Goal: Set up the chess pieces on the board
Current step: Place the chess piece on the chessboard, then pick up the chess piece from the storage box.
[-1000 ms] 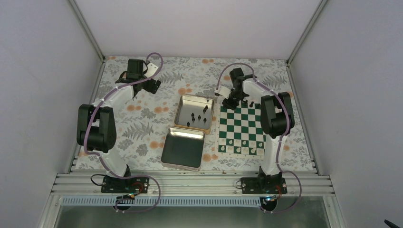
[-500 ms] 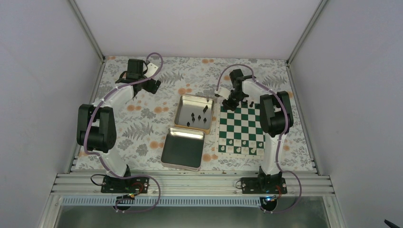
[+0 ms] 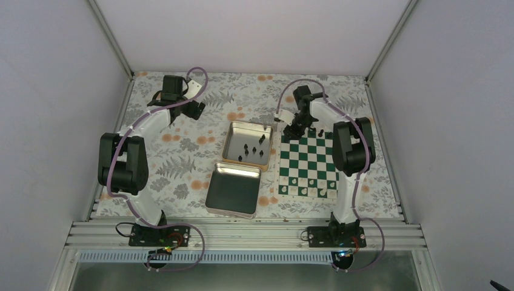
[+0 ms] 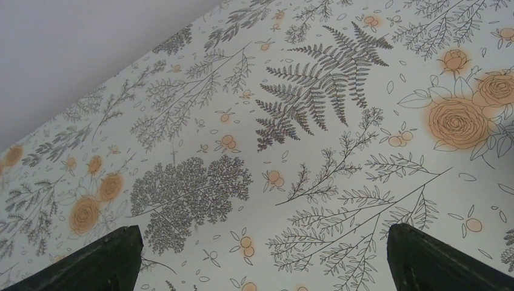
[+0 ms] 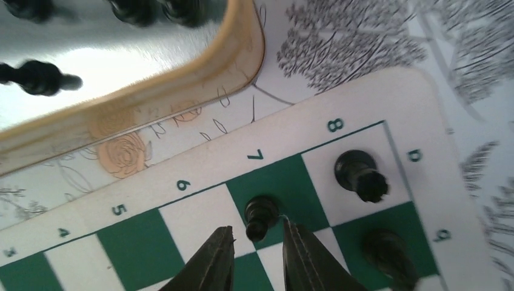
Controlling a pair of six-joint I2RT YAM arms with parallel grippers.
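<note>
Right tool narrowly parted, straddling black pawn at far-left corner of green-white chessboard; left tool wide; black pieces waiting in metal tin.

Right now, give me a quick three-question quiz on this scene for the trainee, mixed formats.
1. True or false: the left gripper holds a chess piece.
2. The right gripper straddles a black pawn. The pawn stands on: A) a green square in row 7; B) a white square in row 8; C) the tablecloth.
3. What beside the board contains loose black pieces?
Key: 1 false, it is open and empty; 2 A; 3 the open tin.
</note>
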